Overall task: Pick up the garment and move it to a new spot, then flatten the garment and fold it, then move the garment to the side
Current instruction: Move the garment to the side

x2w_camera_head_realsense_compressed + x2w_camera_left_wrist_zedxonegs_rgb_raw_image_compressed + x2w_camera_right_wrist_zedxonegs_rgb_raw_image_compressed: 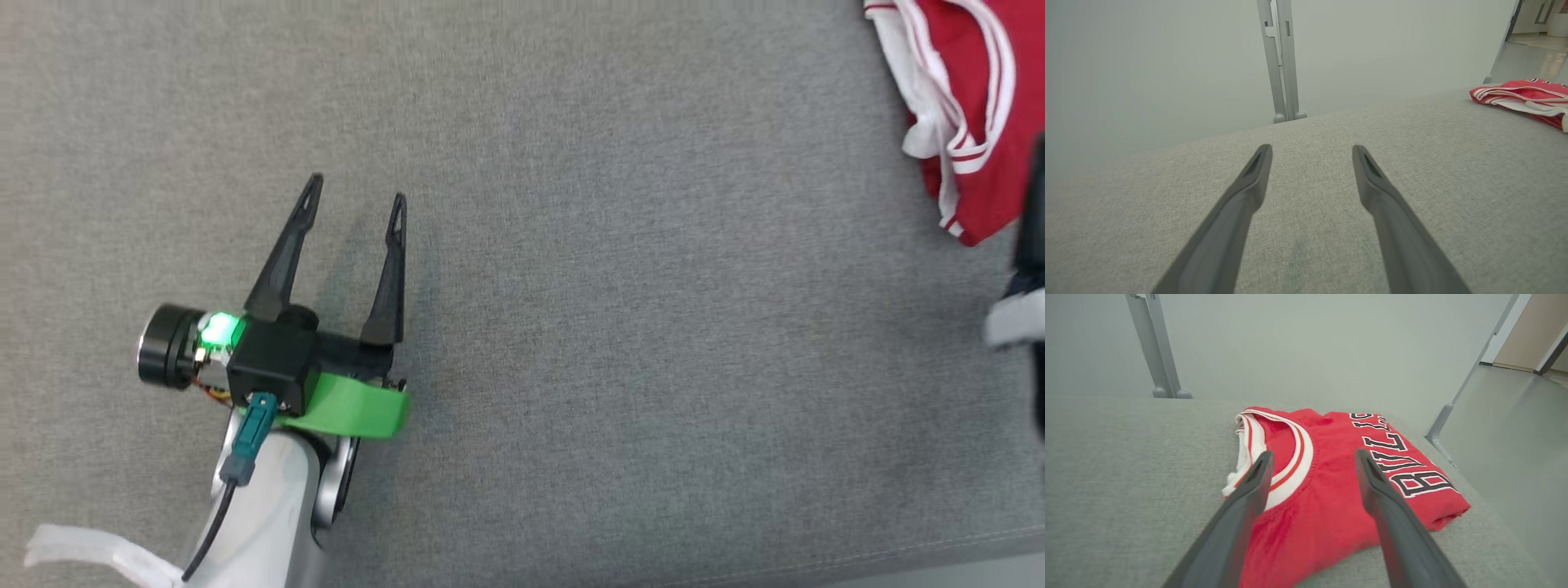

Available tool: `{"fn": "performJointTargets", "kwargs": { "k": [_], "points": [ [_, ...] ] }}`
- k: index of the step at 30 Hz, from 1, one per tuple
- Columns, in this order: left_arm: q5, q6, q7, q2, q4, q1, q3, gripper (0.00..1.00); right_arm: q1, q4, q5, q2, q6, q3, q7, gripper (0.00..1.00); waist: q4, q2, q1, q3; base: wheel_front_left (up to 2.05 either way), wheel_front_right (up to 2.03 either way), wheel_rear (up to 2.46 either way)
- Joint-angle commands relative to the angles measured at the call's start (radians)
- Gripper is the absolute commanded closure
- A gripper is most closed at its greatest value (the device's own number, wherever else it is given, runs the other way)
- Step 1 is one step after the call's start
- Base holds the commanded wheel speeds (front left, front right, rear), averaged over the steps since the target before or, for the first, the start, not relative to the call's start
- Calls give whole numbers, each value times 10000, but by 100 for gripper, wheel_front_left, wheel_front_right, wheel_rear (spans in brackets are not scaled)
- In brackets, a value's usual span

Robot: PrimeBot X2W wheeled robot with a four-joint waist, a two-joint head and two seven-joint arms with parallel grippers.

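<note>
The garment (1339, 486) is a red jersey with white and red trim and black lettering, lying folded on the grey fabric surface. In the head view the garment (971, 106) lies at the top right corner. My right gripper (1312, 457) hovers over it, open, its two dark fingers spread above the neckline with nothing between them. A blurred part of the right arm (1024, 302) shows at the right edge. My left gripper (355, 188) moves, open, above the surface at the lower left, far from the garment (1523, 100), nothing between its fingers.
The grey fabric surface (620, 343) stretches wide between the two arms. Its front edge (898, 555) runs along the lower right. A grey metal post (1280, 61) and a pale wall stand behind the surface. A floor and doorway (1523, 400) lie beyond the garment.
</note>
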Motion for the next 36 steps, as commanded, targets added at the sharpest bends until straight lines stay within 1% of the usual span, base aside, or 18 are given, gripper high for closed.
{"fn": "performJointTargets", "kwargs": {
  "k": [1,4,5,9,13,19,25,29,36],
  "points": [
    [-132,96,-29,20,93,286,94,0,458,-338,-132,243,-20,126,-21,0,-91,0,0,-1023,0,0,0],
    [-342,213,-29,-16,303,725,237,0,1354,-1124,-83,932,-20,517,-20,0,51,0,0,-1499,0,0,0],
    [-427,269,-29,-43,434,961,341,0,1897,-1554,-65,1315,-20,703,-22,0,178,0,0,-1785,0,0,0],
    [-726,358,-29,-99,598,1456,599,0,2813,-2196,-184,1921,-20,938,-22,0,423,0,0,-2305,0,0,0],
    [-922,489,-29,-86,686,1973,926,0,3432,-2568,-191,2259,-20,1327,54,0,572,0,0,-2792,0,0,0],
    [-1022,615,-29,12,757,2801,1387,0,4024,-2806,-282,2502,-20,1728,265,0,718,0,0,-3633,0,0,0],
    [-1162,427,-29,16,943,3459,1514,0,4667,-3000,-320,2589,-20,1813,615,0,784,0,0,-4440,0,0,0],
    [-1182,410,-29,47,1102,3784,1548,0,5061,-3160,-379,2622,-20,1856,872,0,705,0,0,-4879,0,0,0],
    [-1133,352,-29,98,1269,4056,1506,0,5549,-3510,-485,2681,-18,1745,1194,0,616,0,0,-5201,0,0,0]
  ]
}}
